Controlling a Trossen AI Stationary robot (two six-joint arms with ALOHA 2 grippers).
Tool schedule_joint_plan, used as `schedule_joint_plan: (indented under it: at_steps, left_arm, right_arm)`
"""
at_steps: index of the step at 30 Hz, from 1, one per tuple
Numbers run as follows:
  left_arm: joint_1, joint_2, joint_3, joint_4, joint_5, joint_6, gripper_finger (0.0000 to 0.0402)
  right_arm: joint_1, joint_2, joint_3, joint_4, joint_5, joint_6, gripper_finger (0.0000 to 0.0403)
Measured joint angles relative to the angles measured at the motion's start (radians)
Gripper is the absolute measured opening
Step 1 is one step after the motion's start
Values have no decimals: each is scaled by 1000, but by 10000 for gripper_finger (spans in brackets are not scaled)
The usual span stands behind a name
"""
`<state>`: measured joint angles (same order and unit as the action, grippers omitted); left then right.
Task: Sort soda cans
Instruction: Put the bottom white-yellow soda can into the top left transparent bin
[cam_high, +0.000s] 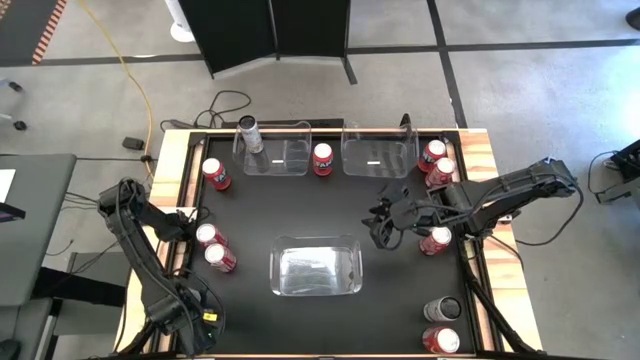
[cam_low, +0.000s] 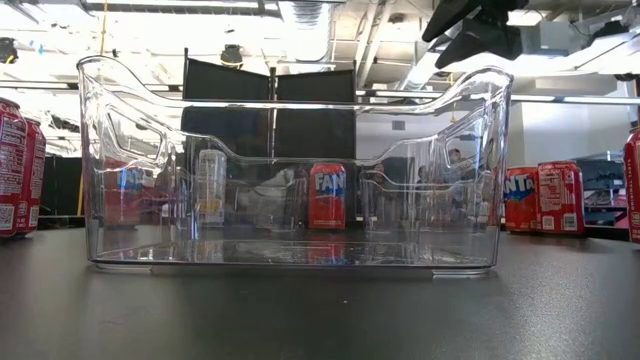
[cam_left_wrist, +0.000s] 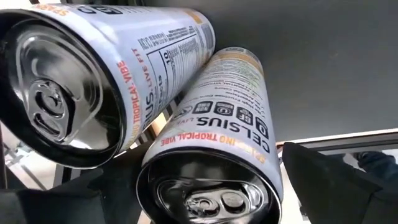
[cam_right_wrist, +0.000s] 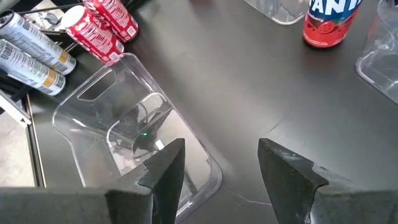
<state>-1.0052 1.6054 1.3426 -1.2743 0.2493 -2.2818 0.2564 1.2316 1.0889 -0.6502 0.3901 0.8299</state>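
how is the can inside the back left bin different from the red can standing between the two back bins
The can in the left bin is silver-grey, while the can between the bins is red with white lettering. The silver one looks taller and slimmer in the low view; the red one is shorter and wider. The silver one stands inside the back left bin; the red one stands on the bare table. Both are upright.
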Motion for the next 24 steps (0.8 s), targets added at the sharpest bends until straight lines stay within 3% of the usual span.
schedule_joint_plan:
  at_steps: [9,14,24]
  left_arm:
    - [2,-1,1,8,0,-5,262]
    - [28,-4,16,37,-5,3,261]
    - [151,-6,169,-17,1,206,261]
  right_arm:
    - [4,0,0,0,-8,0,214]
    - [12,0,0,0,-8,4,199]
    - [33,0,0,0,-42,8,179]
